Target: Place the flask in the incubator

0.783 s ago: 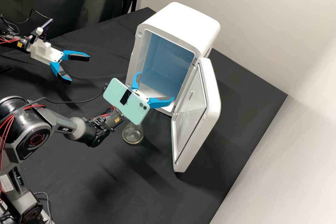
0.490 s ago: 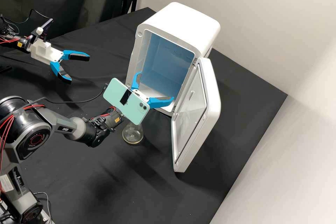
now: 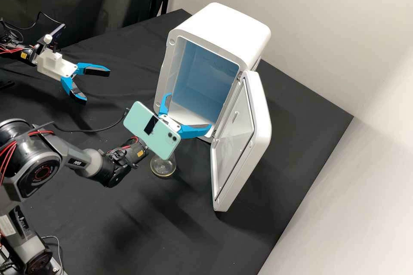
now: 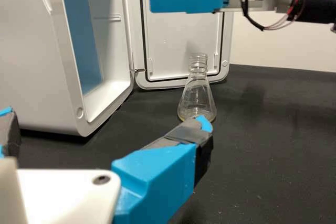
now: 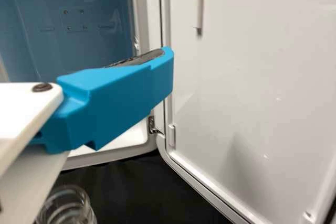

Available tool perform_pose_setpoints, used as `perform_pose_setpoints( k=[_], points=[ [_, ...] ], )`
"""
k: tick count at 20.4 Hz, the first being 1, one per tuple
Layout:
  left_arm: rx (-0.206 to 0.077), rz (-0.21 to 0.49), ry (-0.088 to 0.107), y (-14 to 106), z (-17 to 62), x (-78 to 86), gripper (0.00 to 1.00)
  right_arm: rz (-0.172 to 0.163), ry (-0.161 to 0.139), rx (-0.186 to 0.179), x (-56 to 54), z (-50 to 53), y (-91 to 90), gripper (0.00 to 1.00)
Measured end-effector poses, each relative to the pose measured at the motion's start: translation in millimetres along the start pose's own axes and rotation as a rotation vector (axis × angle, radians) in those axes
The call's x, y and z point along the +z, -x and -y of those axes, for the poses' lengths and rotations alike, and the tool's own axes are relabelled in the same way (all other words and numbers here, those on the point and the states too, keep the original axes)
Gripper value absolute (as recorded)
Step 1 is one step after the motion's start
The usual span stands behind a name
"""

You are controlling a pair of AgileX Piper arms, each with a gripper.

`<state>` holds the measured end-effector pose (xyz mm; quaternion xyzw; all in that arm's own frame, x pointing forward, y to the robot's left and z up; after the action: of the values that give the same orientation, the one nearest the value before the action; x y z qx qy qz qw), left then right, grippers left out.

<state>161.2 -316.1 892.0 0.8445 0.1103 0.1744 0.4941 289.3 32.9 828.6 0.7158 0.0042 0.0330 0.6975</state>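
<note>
One flask (image 3: 163, 166): clear glass, conical, threaded neck, standing upright on the worktop (image 3: 129, 223) just in front of the incubator (image 3: 223, 30), outside it. One incubator: smooth white casing, rounded corners, blue lining, door (image 3: 243, 137) swung open. Worktop: matte black cloth. Two arms. Left fingers (image 3: 92, 68): blue, spread apart, holding nothing, well apart from the flask. Right fingers (image 3: 193, 129): blue, spread apart, empty, above the flask at the incubator's mouth.
</note>
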Motion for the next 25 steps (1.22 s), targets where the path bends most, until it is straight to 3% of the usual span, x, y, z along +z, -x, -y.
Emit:
perform_pose_setpoints(
  k=[2, 7, 14, 25],
  points=[
    [-0.005, -0.001, 0.004, 1.2, 1.5, 0.5, 1.0, -0.005, 0.002, 0.016, 2.4, -2.5, 10.5, 1.0],
    [-0.007, -0.001, 0.004, 1.4, 1.8, 0.6, 1.0, -0.053, 0.009, 0.059, 5.3, -5.9, 38.1, 1.0],
    [-0.007, -0.001, 0.004, 1.4, 1.8, 0.6, 1.0, -0.03, 0.051, 0.01, 15.9, -2.7, 73.3, 1.0],
    [-0.007, 0.0, 0.004, 1.3, 1.9, 0.9, 1.0, -0.061, 0.102, -0.09, 15.3, 11.6, 113.2, 1.0]
  ],
)
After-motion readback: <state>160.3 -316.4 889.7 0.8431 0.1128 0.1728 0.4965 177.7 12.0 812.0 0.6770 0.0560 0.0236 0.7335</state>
